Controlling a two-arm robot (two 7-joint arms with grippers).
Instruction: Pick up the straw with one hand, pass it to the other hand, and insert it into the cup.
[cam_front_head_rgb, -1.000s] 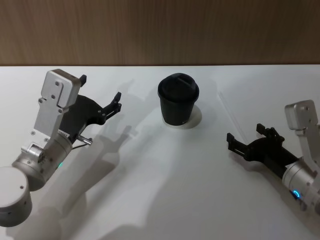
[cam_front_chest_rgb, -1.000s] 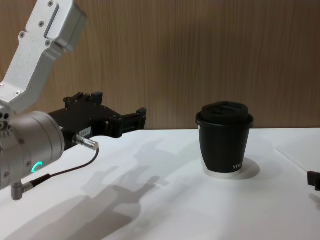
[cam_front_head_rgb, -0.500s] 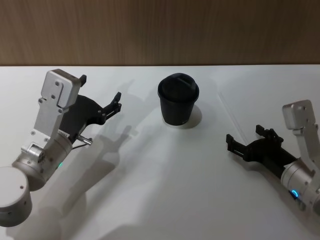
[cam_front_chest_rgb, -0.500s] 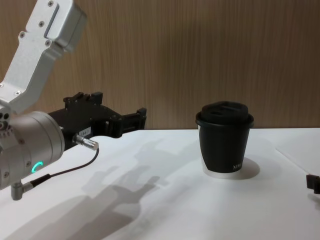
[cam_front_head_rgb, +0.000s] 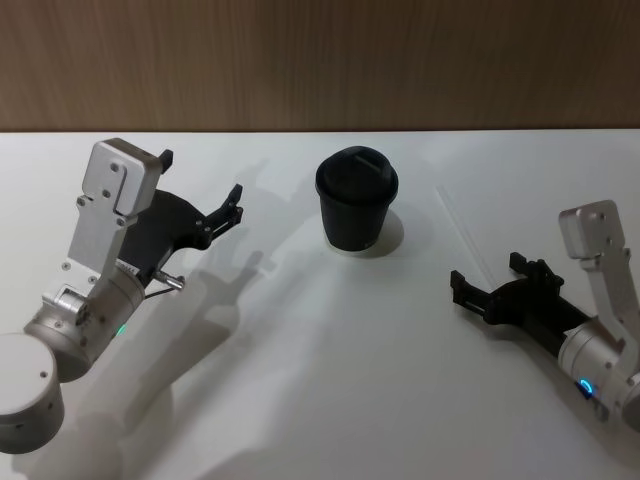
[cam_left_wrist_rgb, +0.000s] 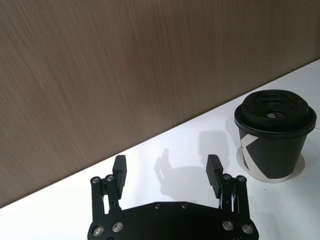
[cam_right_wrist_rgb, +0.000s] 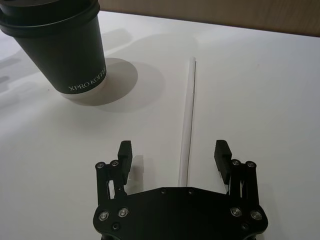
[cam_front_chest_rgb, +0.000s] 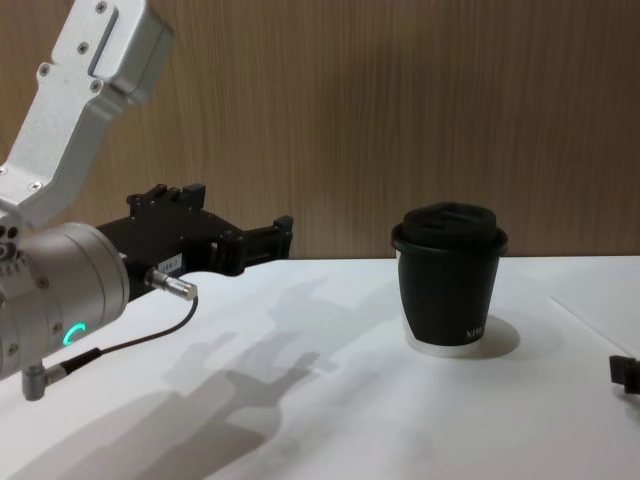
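Right end effector (cam_right_wrist_rgb: 174, 147), straw (cam_right_wrist_rgb: 188, 107) between splayed fingers (cam_right_wrist_rgb: 124, 152)

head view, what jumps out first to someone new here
The black lidded cup stands at the middle of the white table. To its right lies a thin white straw, with the right gripper open and lined up over its near end. The left gripper, open, is held low at the left.

The black paper cup (cam_right_wrist_rgb: 57, 50) bears small white lettering low on its side: "XPRO", then a second word starting "KO" whose remaining letters cannot be read with certainty.
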